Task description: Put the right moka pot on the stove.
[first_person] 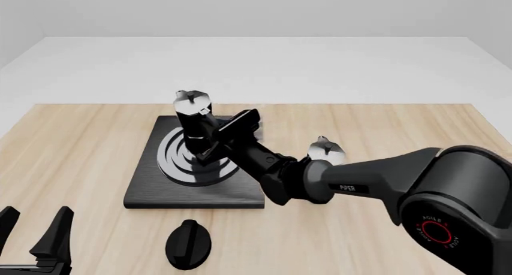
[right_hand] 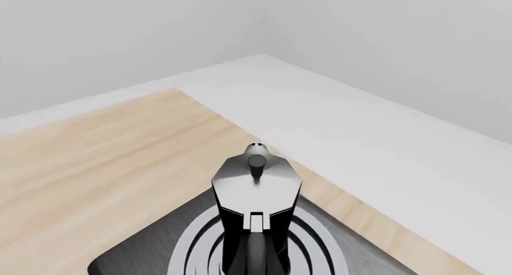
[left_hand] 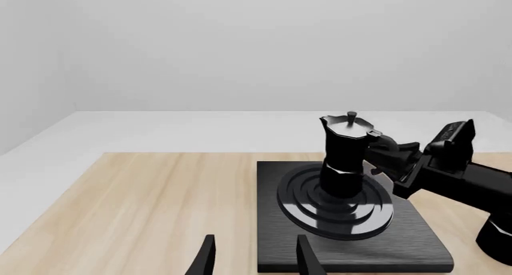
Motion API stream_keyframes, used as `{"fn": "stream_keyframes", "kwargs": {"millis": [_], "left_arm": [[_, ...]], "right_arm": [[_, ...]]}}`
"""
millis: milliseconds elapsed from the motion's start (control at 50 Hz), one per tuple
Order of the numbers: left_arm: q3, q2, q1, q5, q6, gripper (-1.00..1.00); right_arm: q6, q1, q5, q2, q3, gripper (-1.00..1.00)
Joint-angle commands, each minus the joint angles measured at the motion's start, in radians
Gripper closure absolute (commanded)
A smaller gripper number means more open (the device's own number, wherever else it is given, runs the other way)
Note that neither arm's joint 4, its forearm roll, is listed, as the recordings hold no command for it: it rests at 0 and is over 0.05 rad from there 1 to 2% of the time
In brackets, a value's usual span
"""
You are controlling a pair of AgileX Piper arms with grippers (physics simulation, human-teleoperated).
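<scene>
One black faceted moka pot (first_person: 193,122) stands on the flat black stove's (first_person: 144,188) silver rings, right gripper (first_person: 216,137) clamped on its handle; an abrupt release could tip it.

wooden table (first_person: 384,125): stove (first_person: 144,191), knob (first_person: 188,244), pot (first_person: 327,149)

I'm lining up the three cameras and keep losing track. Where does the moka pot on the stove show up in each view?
Left wrist view: moka pot right of centre, standing on the burner rings.
Front view: moka pot left of centre, at the right gripper.
Right wrist view: moka pot at bottom centre, lid toward the camera.
Shared landmark: the stove and its silver rings.
</scene>
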State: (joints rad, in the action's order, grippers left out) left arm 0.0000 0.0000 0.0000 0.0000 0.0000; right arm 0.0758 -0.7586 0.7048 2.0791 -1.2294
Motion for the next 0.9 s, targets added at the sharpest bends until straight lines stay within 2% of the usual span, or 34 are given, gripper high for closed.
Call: {"fn": "stream_keyframes", "kwargs": {"millis": [20,320,740,760,900], "left_arm": [[0.0,0.0,0.0,0.0,0.0,-1.0],[0.0,0.0,0.0,0.0,0.0,-1.0],[0.0,0.0,0.0,0.0,0.0,-1.0],[0.0,0.0,0.0,0.0,0.0,-1.0],[0.0,0.0,0.0,0.0,0.0,-1.0]], "right_arm": [[-0.002,-0.017,0.005,0.041,-0.077,1.0],[-0.016,-0.024,0.005,0.124,-0.129,1.0],[-0.028,-0.021,-0.006,0.175,-0.146,1.0],[-0.015,-0.008,-0.033,0.186,-0.169,-1.0],[-0.026,-0.023,-0.014,0.158,-0.125,-1.0]]}}
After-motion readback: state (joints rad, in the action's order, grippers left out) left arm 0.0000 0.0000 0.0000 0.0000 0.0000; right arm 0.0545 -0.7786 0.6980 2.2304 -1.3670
